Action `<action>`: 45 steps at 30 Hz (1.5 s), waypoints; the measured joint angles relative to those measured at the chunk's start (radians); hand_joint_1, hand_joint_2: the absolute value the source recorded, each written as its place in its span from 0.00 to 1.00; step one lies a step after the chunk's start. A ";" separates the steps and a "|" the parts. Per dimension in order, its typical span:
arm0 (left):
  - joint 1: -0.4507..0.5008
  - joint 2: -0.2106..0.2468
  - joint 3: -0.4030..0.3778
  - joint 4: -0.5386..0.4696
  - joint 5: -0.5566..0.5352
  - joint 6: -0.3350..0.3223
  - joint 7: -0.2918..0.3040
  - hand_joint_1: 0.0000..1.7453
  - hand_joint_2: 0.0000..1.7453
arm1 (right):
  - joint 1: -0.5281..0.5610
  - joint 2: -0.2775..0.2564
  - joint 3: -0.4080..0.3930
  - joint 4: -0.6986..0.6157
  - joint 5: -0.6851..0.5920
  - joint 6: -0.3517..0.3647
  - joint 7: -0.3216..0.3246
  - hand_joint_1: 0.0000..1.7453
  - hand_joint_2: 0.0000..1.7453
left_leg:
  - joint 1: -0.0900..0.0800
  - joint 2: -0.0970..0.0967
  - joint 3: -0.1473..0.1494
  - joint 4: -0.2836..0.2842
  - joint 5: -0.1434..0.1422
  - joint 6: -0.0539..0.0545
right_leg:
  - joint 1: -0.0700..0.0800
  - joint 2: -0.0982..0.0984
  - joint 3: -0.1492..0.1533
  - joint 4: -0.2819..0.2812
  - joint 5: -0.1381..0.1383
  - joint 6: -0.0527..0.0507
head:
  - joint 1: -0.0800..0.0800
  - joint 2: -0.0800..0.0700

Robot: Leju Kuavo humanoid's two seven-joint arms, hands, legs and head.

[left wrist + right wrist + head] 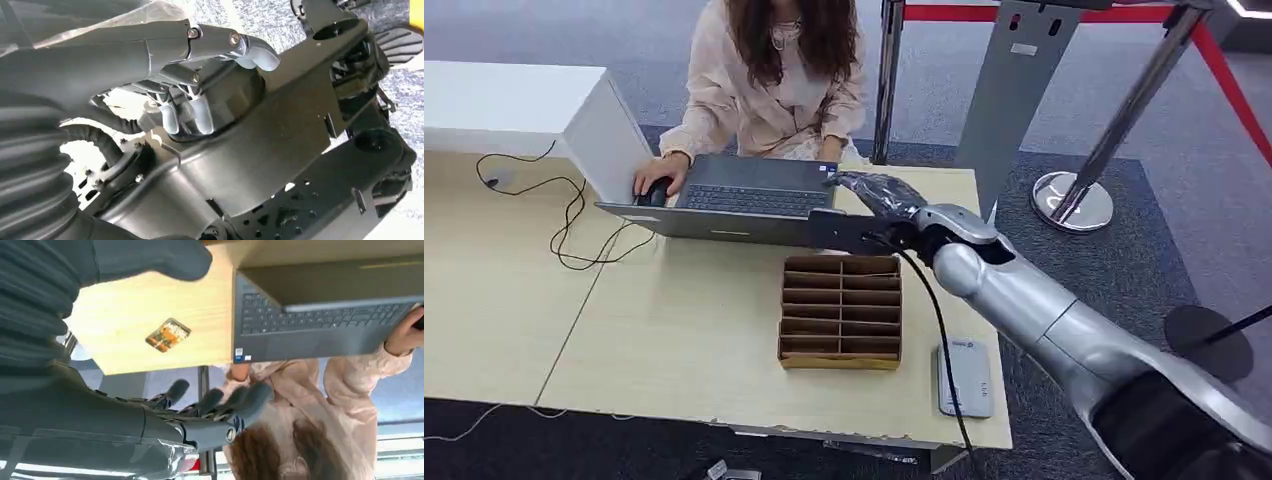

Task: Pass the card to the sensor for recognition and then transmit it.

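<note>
The head view was evenly and softly lit, with only faint shadows on the counter (674, 330) and mild blur on the right robot hand (879, 192). In the left wrist view, dark machinery sat against blown-out white patches, and the left robot hand (200, 75) was soft. The right wrist view was bright on the counter, with near parts out of focus.
</note>
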 joint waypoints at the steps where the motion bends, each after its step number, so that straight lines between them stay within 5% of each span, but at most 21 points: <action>1: 0.002 0.001 0.000 0.000 0.001 0.000 0.000 0.00 1.00 | -0.003 -0.002 0.000 -0.005 0.000 0.000 0.000 0.72 1.00 | 0.000 0.000 0.000 0.000 0.000 0.000 | 0.000 0.000 0.000 0.000 0.000 0.000 | 0.000 0.000; 4: 0.004 0.003 0.000 0.000 0.003 -0.001 -0.001 0.00 1.00 | -0.007 -0.007 0.001 -0.019 0.003 0.000 0.005 0.94 1.00 | 0.000 0.000 0.000 0.000 0.000 -0.001 | 0.000 0.000 0.000 0.000 0.000 0.000 | 0.000 0.000; 9: 0.008 0.007 0.001 0.001 0.010 -0.004 -0.002 0.00 1.00 | -0.012 -0.016 0.006 -0.042 0.013 0.004 0.022 0.96 1.00 | 0.000 0.000 0.000 0.000 0.000 -0.001 | 0.000 0.000 0.000 0.000 0.000 0.000 | 0.000 0.000; 16: 0.018 0.010 0.002 0.002 0.023 -0.013 -0.001 0.00 1.00 | -0.027 -0.032 0.026 -0.068 0.040 0.025 0.063 0.75 1.00 | 0.000 0.000 0.000 0.000 0.000 -0.001 | 0.000 0.000 0.000 0.000 0.000 0.000 | 0.000 0.000; 17: 0.021 0.010 0.002 0.002 0.024 -0.013 -0.002 0.00 1.00 | -0.027 -0.034 0.027 -0.070 0.042 0.027 0.068 0.57 1.00 | 0.000 0.000 0.000 0.000 0.000 -0.001 | 0.000 0.000 0.000 0.000 0.000 0.000 | 0.000 0.000; 20: 0.025 0.010 0.003 0.002 0.028 -0.013 -0.002 0.00 1.00 | -0.029 -0.042 0.040 -0.079 0.051 0.034 0.077 0.39 1.00 | 0.000 0.000 0.000 0.000 0.000 -0.001 | 0.000 0.000 0.000 0.000 0.000 0.000 | 0.000 0.000; 26: 0.031 0.011 0.005 0.006 0.040 -0.013 -0.002 0.00 1.00 | -0.023 -0.057 0.060 -0.091 0.053 0.037 0.095 0.27 1.00 | 0.000 0.000 0.000 0.000 0.000 -0.001 | 0.000 0.000 0.000 0.000 0.000 0.000 | 0.000 0.000; 34: 0.042 0.011 0.008 0.009 0.058 -0.010 -0.001 0.00 1.00 | 0.013 -0.082 0.074 -0.100 0.071 0.022 0.131 0.22 1.00 | 0.000 0.000 0.000 0.000 0.000 -0.001 | 0.000 0.000 0.000 0.000 0.000 0.000 | 0.000 0.000; 45: 0.053 0.014 0.009 0.013 0.076 -0.008 -0.001 0.00 1.00 | 0.061 -0.107 0.074 -0.103 0.106 0.008 0.178 0.31 1.00 | 0.000 0.000 0.000 0.000 0.000 -0.001 | 0.000 0.000 0.000 0.000 0.000 0.000 | 0.000 0.000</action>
